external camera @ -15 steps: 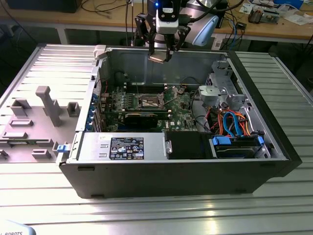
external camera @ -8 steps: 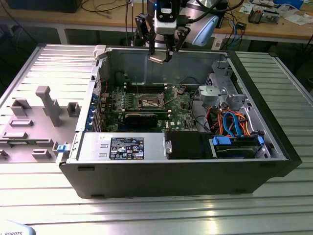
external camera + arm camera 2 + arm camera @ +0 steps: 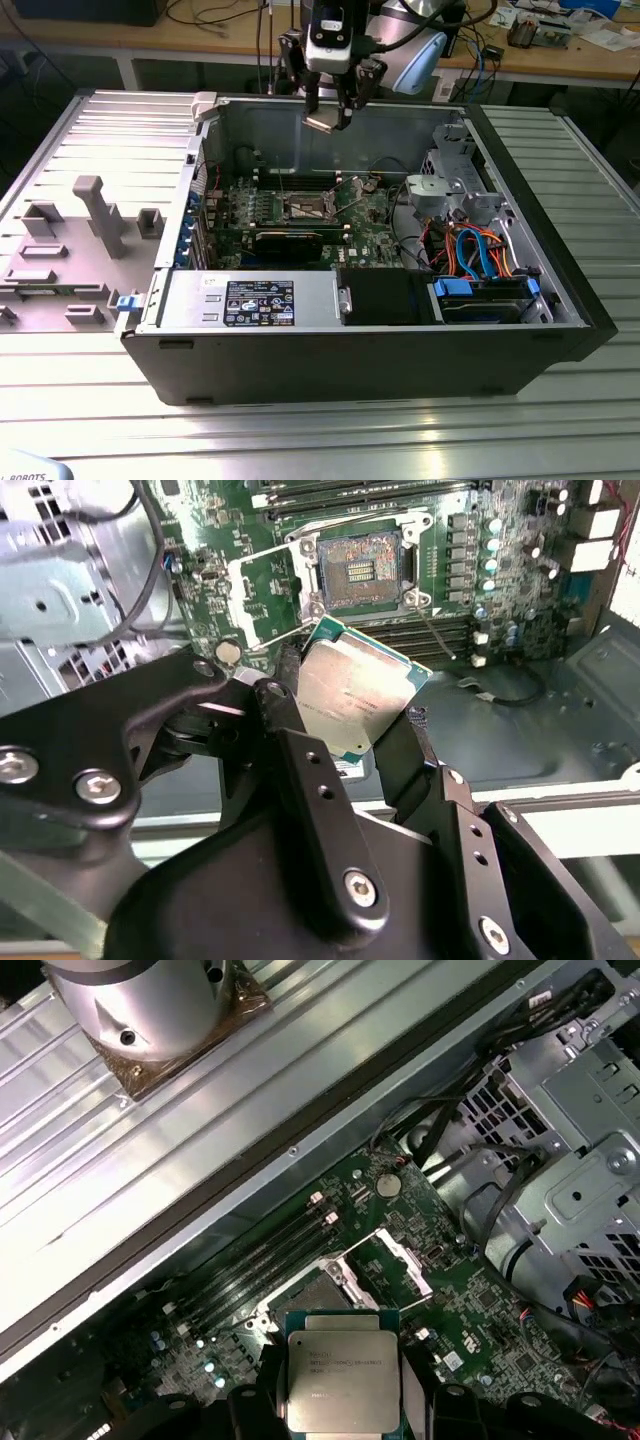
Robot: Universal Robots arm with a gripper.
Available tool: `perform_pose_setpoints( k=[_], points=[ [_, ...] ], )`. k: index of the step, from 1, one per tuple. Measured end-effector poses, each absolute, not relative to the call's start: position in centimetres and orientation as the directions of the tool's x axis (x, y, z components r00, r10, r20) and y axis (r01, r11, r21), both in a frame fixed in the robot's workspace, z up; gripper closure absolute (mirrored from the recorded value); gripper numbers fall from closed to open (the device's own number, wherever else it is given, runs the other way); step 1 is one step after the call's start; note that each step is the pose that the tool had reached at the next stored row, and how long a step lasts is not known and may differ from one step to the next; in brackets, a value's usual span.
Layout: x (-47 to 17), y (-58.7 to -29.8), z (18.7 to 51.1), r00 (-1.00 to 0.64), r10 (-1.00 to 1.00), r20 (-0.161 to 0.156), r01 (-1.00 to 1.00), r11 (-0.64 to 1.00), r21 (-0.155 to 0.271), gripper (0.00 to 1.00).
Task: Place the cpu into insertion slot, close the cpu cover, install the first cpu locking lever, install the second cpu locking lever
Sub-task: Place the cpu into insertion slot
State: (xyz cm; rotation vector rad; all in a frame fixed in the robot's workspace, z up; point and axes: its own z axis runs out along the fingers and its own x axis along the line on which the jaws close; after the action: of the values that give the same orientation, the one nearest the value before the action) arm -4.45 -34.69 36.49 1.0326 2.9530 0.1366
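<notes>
Gripper (image 3: 352, 715): black metal fingers (image 3: 300, 770), silver screws (image 3: 361, 888). Arm (image 3: 420, 55): silver tube, pale-blue cap, black cables.

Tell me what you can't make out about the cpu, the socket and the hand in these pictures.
1. Underside of the cpu: it faces away from the camera in both wrist views and is too small in the exterior view.
2. The cpu's gripped edges, second wrist view: covered by the hand.
3. The insertion slot, first wrist view: partly hidden behind the cpu.
4. The slot's contacts, exterior view: too small.
</notes>
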Motion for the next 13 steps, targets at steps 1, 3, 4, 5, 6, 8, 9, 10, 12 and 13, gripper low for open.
perform_pose_setpoints(
  k=[1, 3, 4, 5, 6, 8, 9, 10, 12, 13],
  points=[
    [-4.45, -34.69, 36.46, -0.772, 0.635, 0.019, 0.634, 0.768, 0.086, 0.46],
    [-4.45, -34.69, 36.42, -0.751, 0.660, 0.019, 0.659, 0.748, 0.086, 0.46],
    [-4.45, -34.69, 36.41, -0.745, 0.667, 0.019, 0.665, 0.741, 0.086, 0.46],
    [-4.47, -34.69, 36.41, -0.742, 0.670, 0.019, 0.669, 0.739, 0.086, 0.46],
    [-4.48, -34.69, 36.40, -0.741, 0.671, 0.019, 0.670, 0.738, 0.086, 0.46],
    [-4.47, -34.69, 36.39, -0.740, 0.672, 0.019, 0.671, 0.736, 0.086, 0.46],
    [-4.48, -34.69, 36.39, -0.740, 0.673, 0.019, 0.671, 0.736, 0.086, 0.46],
    [-4.48, -34.69, 36.39, -0.740, 0.673, 0.019, 0.671, 0.736, 0.086, 0.46],
    [-4.48, -34.69, 36.39, -0.740, 0.673, 0.019, 0.671, 0.736, 0.086, 0.46],
    [-4.48, -34.69, 36.39, -0.739, 0.673, 0.019, 0.672, 0.736, 0.086, 0.46]
  ],
)
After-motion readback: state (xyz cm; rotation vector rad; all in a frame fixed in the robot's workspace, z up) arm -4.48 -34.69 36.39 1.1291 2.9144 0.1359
